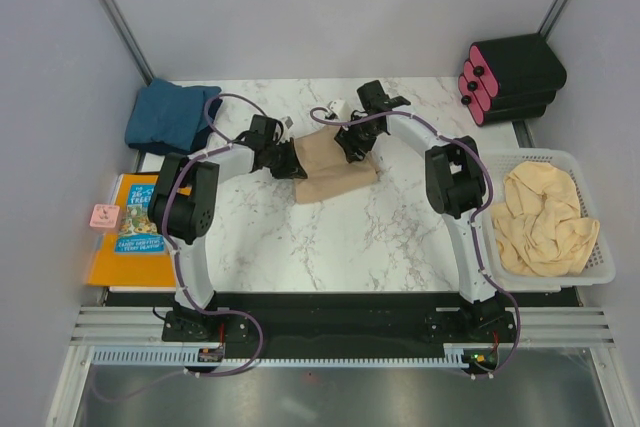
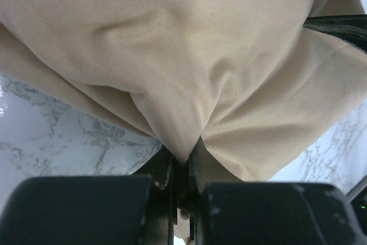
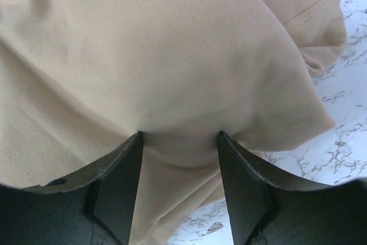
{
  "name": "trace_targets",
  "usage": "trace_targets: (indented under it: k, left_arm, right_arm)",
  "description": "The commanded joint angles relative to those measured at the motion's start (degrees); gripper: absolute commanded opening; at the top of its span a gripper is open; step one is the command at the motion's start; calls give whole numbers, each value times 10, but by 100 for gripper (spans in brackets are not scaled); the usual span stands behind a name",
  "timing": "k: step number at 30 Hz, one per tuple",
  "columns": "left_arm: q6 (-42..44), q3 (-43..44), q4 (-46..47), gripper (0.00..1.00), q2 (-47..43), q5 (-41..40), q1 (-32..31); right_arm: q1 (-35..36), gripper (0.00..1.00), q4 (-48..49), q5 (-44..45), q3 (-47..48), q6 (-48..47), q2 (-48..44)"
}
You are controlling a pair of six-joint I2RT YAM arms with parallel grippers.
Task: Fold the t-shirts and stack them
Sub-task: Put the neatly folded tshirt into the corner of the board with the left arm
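Tan t-shirt [image 1: 335, 172] lies partly folded at the middle of your marble surface [image 1: 400, 237], with both arms reaching in over it from either side. Your left tool [image 2: 182, 163] is pinched tight on a raised fold of that cloth, while your right tool [image 3: 179, 137] stands with its fingers spread apart, tips against the fabric and cloth bulging between them. Off at the far left corner you have the folded teal-blue t-shirt [image 1: 170, 117], and the pale beige t-shirt [image 1: 545, 217] sits crumpled in the white basket [image 1: 560, 281] at the right edge.
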Motion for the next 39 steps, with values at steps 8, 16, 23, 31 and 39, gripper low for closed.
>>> trace_targets:
  k: [8, 16, 23, 31, 39]
  left_arm:
    - [229, 228, -203, 2, 50, -116, 1]
    - [322, 364, -260, 2, 134, -139, 9]
    - [367, 382, -267, 2, 150, -148, 16]
    - [391, 418, -276, 2, 163, -170, 29]
    - [451, 527, -318, 2, 211, -222, 52]
  right_arm:
    - [18, 73, -64, -13, 15, -21, 0]
    - [4, 81, -64, -12, 8, -23, -57]
    - [-46, 97, -49, -36, 6, 8, -126]
    - [-76, 98, -41, -18, -15, 12, -160]
    - [-89, 97, -40, -10, -66, 2, -191]
